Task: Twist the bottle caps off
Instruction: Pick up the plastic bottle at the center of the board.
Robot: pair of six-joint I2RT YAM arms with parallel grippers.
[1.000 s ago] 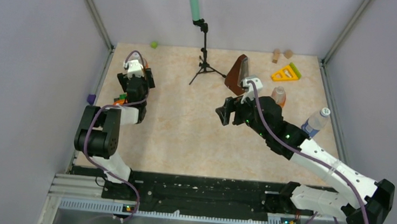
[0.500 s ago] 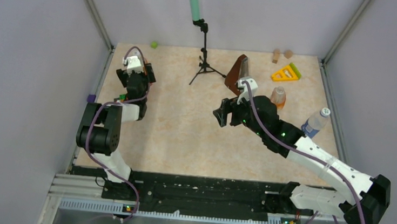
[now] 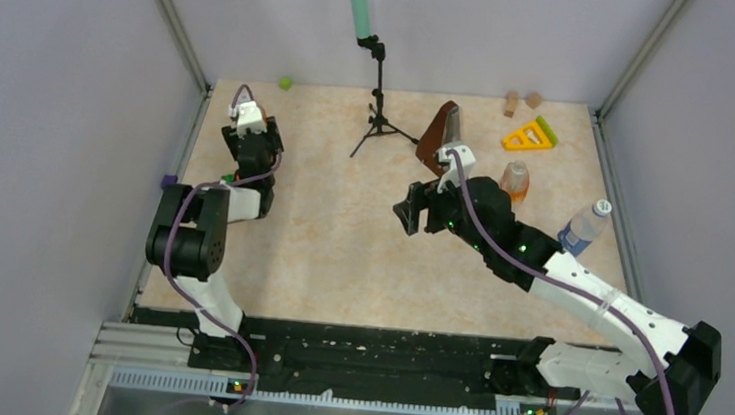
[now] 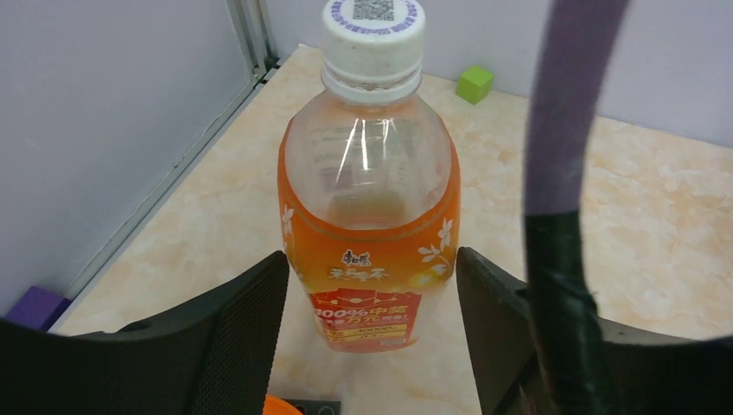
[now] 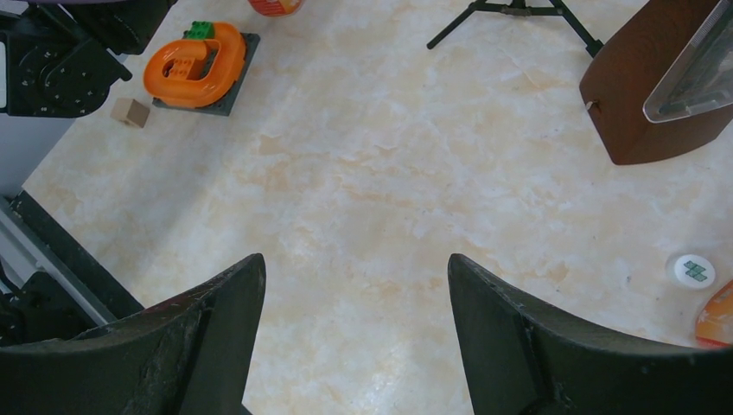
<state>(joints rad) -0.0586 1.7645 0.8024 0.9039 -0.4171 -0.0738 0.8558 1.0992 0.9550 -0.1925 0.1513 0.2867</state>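
Observation:
An orange-drink bottle (image 4: 367, 216) with a white cap (image 4: 373, 30) stands upright at the back left. My left gripper (image 4: 372, 259) is closing on its lower body, one pad at each side. From above, the left gripper (image 3: 256, 126) hides most of that bottle. My right gripper (image 3: 407, 211) hovers open and holds nothing above bare table (image 5: 356, 259). A squat orange bottle (image 3: 515, 178) stands to its right, with its white cap (image 5: 694, 271) on. A clear blue-label bottle (image 3: 583, 226) leans at the right, its cap (image 3: 601, 206) on.
A brown metronome (image 3: 440, 139) and a black tripod (image 3: 379, 118) stand behind the right gripper. A yellow triangle toy (image 3: 530, 134) and wooden blocks (image 3: 521, 102) lie at the back right. An orange ring toy (image 5: 194, 65) and a wooden block (image 5: 130, 112) lie by the left arm. A green cube (image 4: 474, 83) sits in the back-left corner.
My left gripper has moved farther back around the orange bottle, closing in on its sides. The right gripper shifted slightly left early on, then stayed still.

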